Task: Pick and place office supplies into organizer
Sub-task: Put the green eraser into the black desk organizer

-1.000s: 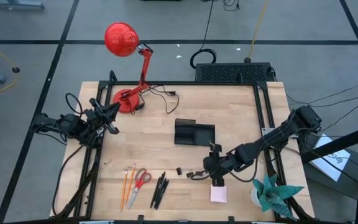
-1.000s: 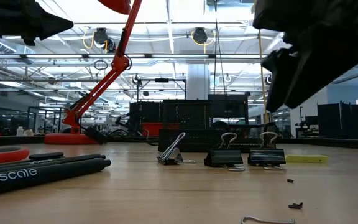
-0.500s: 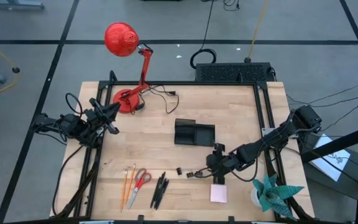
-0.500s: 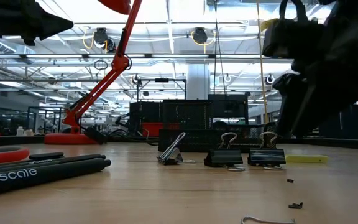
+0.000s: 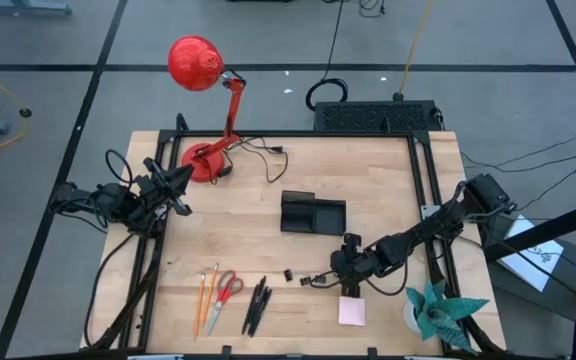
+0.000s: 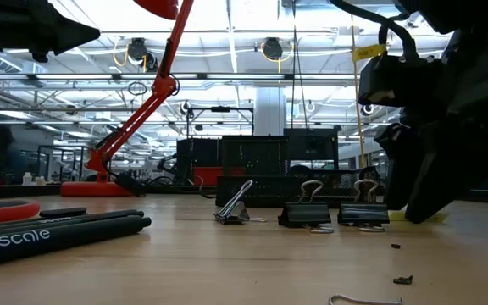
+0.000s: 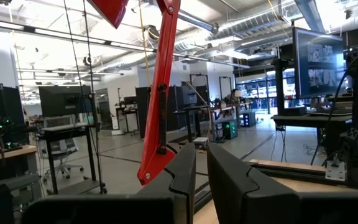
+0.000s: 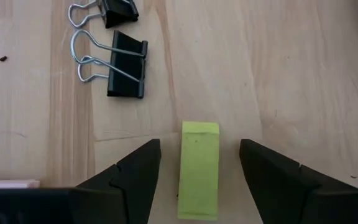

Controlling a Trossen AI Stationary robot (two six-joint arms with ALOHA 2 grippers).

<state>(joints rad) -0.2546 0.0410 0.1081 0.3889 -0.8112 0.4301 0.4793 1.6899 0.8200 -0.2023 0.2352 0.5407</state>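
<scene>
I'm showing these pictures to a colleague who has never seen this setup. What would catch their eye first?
Probably the red desk lamp at the table's far left corner, the brightest thing in view. Next, the right gripper low over the near part of the table, its fingers open on either side of a small yellow-green piece, with black binder clips just to the left of it. The left gripper waits near the lamp's base.

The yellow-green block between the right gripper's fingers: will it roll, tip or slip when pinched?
The yellow-green block lies flat with squared edges, so rolling seems unlikely. It looks small and probably light, so an off-centre touch from the open right gripper may slide or twist it on the smooth table.
</scene>
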